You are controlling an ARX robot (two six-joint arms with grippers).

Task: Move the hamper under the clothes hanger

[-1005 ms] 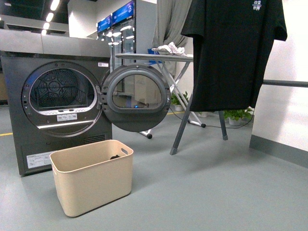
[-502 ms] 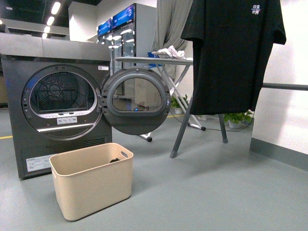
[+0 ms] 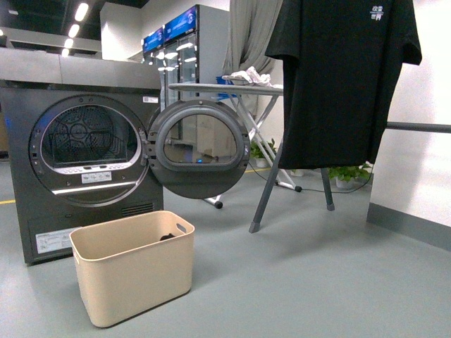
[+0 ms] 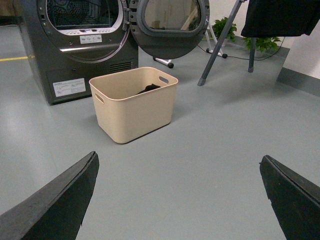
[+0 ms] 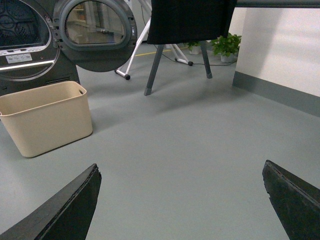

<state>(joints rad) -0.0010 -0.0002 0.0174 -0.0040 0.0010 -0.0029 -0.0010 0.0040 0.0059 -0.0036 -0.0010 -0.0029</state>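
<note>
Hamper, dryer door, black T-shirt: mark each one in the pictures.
hamper (image 3: 134, 282), front view, on its near side wall.
dryer door (image 3: 199, 148), front view, on the round window.
black T-shirt (image 3: 338, 84), front view, on the chest panel.

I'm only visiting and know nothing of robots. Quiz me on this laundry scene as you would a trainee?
1. True or false: the hamper already stands under the black T-shirt on the clothes hanger.
2. The dryer door is: A shut, B open, C missing.
3. Fill in: the left gripper and right gripper are both ____.
Key: 1 false; 2 B; 3 open.
</note>
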